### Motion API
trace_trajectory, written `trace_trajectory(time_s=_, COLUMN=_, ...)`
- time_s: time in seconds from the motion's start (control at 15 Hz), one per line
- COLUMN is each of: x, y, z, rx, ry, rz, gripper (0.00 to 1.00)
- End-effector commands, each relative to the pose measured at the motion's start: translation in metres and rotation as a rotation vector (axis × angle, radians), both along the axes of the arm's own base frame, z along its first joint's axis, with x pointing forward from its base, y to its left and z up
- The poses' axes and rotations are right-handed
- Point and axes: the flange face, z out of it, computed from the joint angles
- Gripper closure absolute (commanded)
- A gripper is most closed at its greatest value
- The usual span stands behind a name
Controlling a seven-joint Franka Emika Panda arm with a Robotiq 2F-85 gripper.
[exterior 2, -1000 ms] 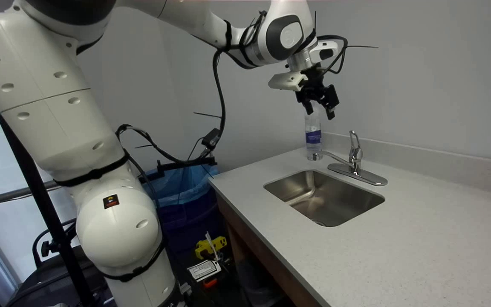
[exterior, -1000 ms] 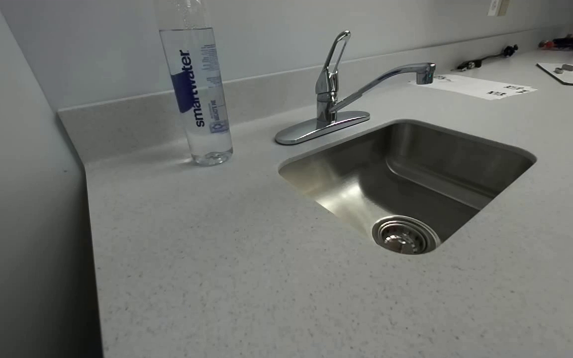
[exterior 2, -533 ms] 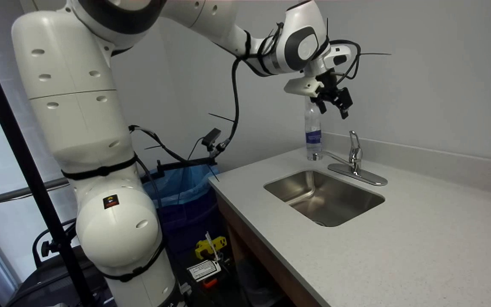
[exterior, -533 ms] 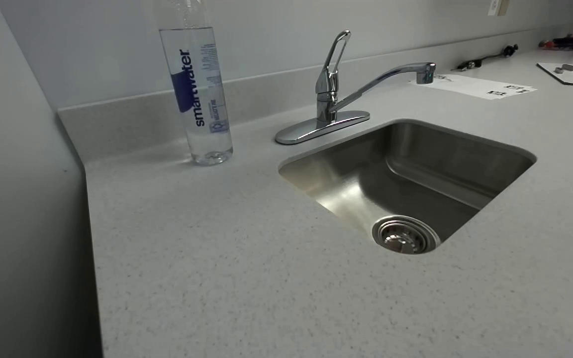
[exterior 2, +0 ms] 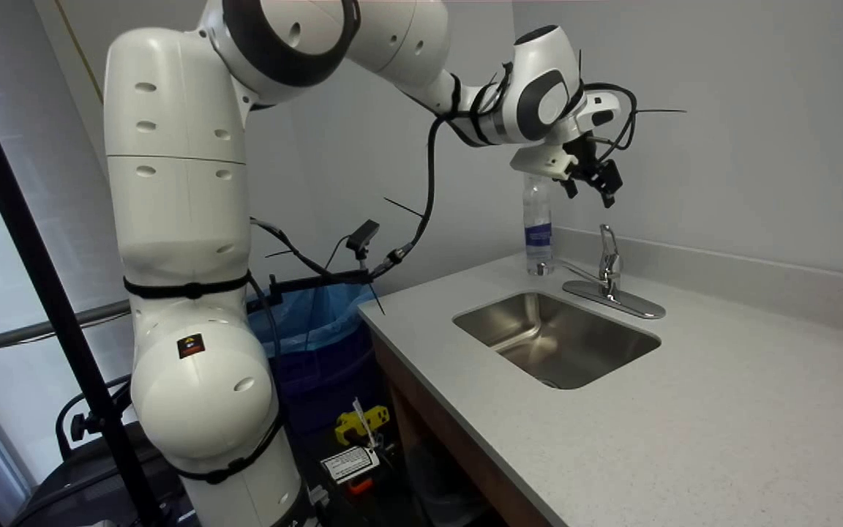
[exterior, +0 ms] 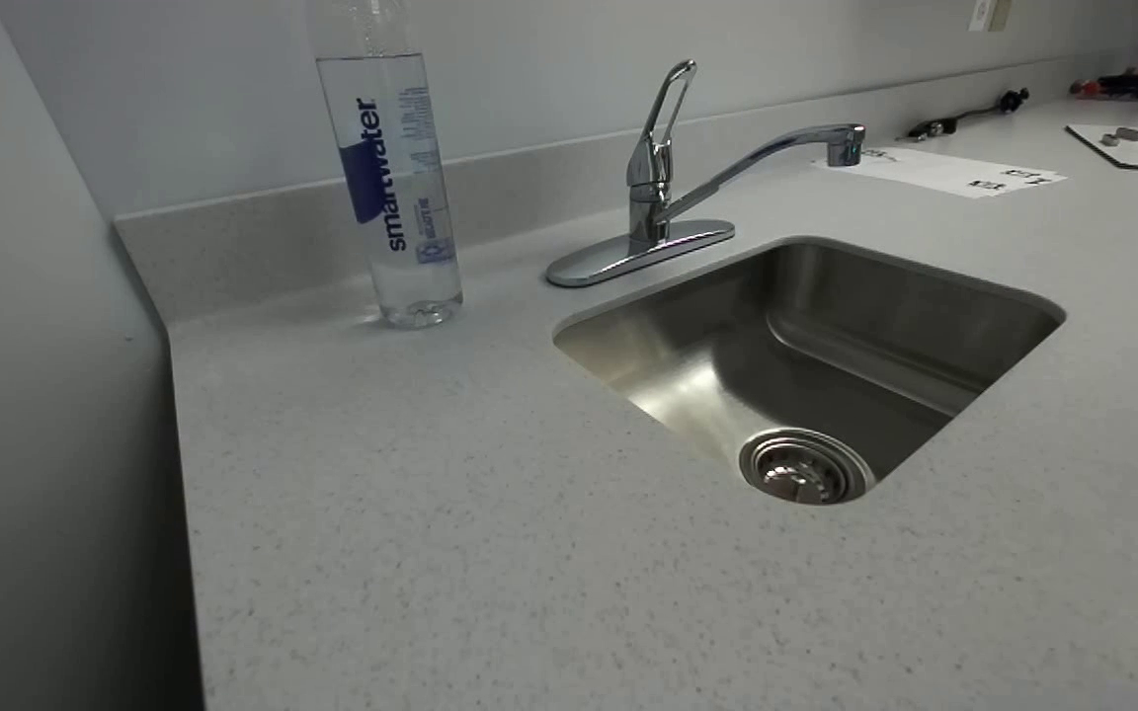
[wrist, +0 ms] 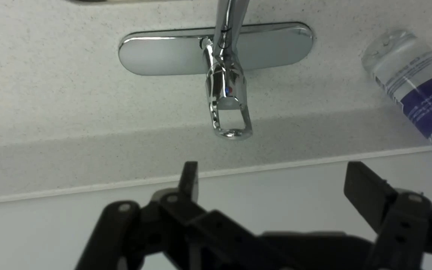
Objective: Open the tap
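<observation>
The chrome tap [exterior: 647, 209] stands behind the sink in both exterior views, its lever [exterior: 647, 166] pointing up and its spout reaching out over the basin side. In an exterior view my gripper [exterior 2: 590, 197] hangs above the tap [exterior 2: 609, 272], slightly to the left of the lever, without touching it. Looking down in the wrist view, the tap [wrist: 226, 77] lies ahead of the fingertips, its looped lever end nearest them. My gripper [wrist: 272, 165] is wide open there, with only wall and backsplash showing between the fingers. No water shows at the spout.
A tall water bottle [exterior: 396, 188] with a blue label stands beside the tap, close to the gripper in the wrist view. The steel sink [exterior 2: 480, 311] is set into the counter [exterior 2: 743, 410]. A wall and low backsplash [exterior 2: 758, 278] rise behind the tap.
The arm has swung right and my gripper has moved right and slightly down, from over the bottle towards the tap's lever. The tap and bottle have stayed put.
</observation>
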Motion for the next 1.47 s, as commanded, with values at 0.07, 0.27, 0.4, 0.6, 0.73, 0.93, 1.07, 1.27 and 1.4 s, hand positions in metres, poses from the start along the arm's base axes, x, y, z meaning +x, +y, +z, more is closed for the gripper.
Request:
trace_trajectory(time_s=0.07, x=0.03, y=0.018, z=0.0, rx=0.01, ry=-0.061, rz=0.039, gripper=0.0)
trace_trajectory(time_s=0.27, x=0.04, y=0.027, z=-0.007, rx=0.012, ry=-0.071, rz=0.049, gripper=0.0)
trace_trajectory(time_s=0.4, x=0.045, y=0.03, z=-0.012, rx=0.014, ry=-0.078, rz=0.046, gripper=0.0)
trace_trajectory(time_s=0.6, x=0.05, y=0.035, z=-0.022, rx=0.017, ry=-0.082, rz=0.052, gripper=0.0)
trace_trajectory(time_s=0.73, x=0.052, y=0.038, z=-0.028, rx=0.019, ry=-0.08, rz=0.054, gripper=0.0)
trace_trajectory(time_s=0.93, x=0.054, y=0.04, z=-0.034, rx=0.021, ry=-0.073, rz=0.057, gripper=0.0)
trace_trajectory(time_s=1.07, x=0.053, y=0.039, z=-0.036, rx=0.022, ry=-0.067, rz=0.054, gripper=0.0)
trace_trajectory(time_s=1.27, x=0.049, y=0.037, z=-0.039, rx=0.015, ry=-0.058, rz=0.062, gripper=0.0)
trace_trajectory(time_s=1.4, x=0.045, y=0.037, z=-0.043, rx=0.009, ry=-0.048, rz=0.07, gripper=0.0)
